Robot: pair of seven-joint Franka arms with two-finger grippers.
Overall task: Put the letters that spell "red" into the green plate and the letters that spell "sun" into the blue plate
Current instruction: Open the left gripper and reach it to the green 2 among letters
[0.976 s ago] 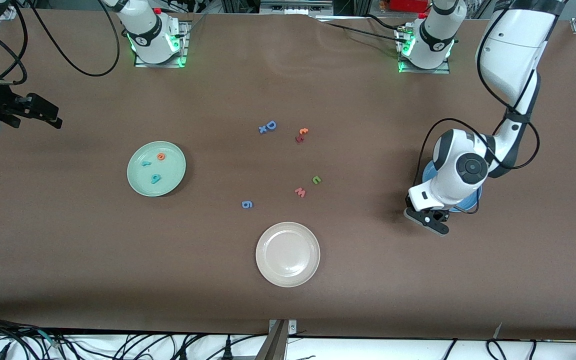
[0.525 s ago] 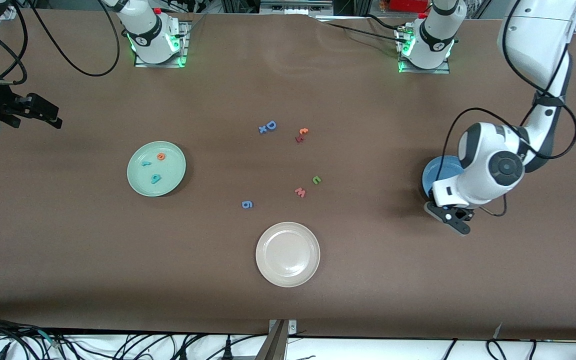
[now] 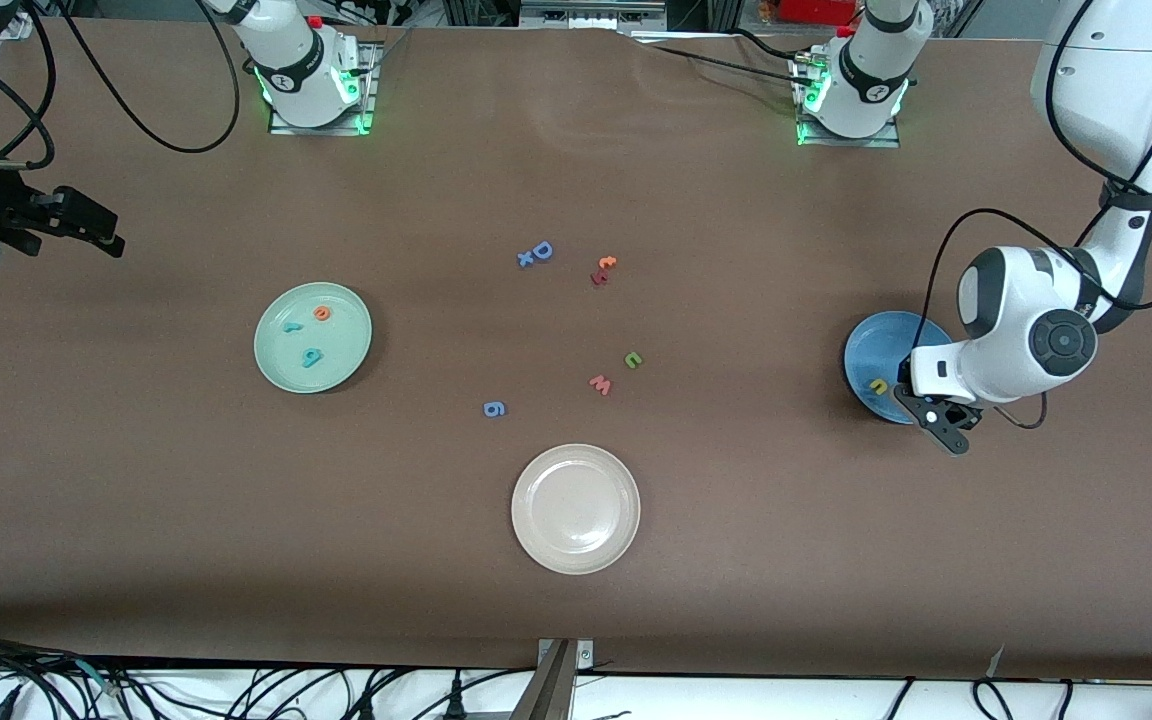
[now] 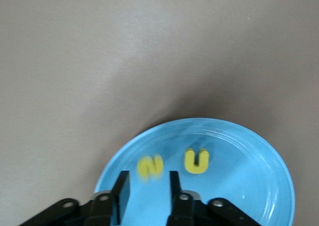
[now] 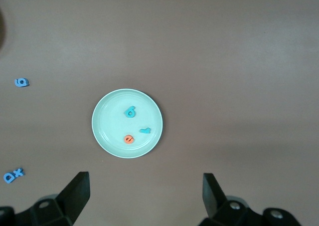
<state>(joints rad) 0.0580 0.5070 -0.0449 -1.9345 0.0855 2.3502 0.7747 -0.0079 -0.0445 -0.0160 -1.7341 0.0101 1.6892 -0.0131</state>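
Hovering over the blue plate point(image 3: 871, 345) at the left arm's end of the table, my left gripper point(image 4: 147, 188) had its fingers slightly parted with nothing between them; a yellow "s" point(image 4: 149, 167) and yellow "u" point(image 4: 196, 159) lay side by side in the plate. I had the right gripper point(image 5: 144, 193) waiting, fingers spread wide and empty, above the table near the green plate point(image 3: 276, 345), which held the orange "e" point(image 3: 321, 313), teal "d" point(image 3: 311, 356) and teal "r" point(image 3: 290, 326). I saw the green "n" point(image 3: 633, 360) on the table beside the pink "w" point(image 3: 600, 384).

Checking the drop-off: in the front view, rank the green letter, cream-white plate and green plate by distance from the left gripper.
From the left gripper, over the blue plate's rim:
1. Green letter, mid-table.
2. Cream-white plate, nearest the camera.
3. Green plate, toward the right arm's end.
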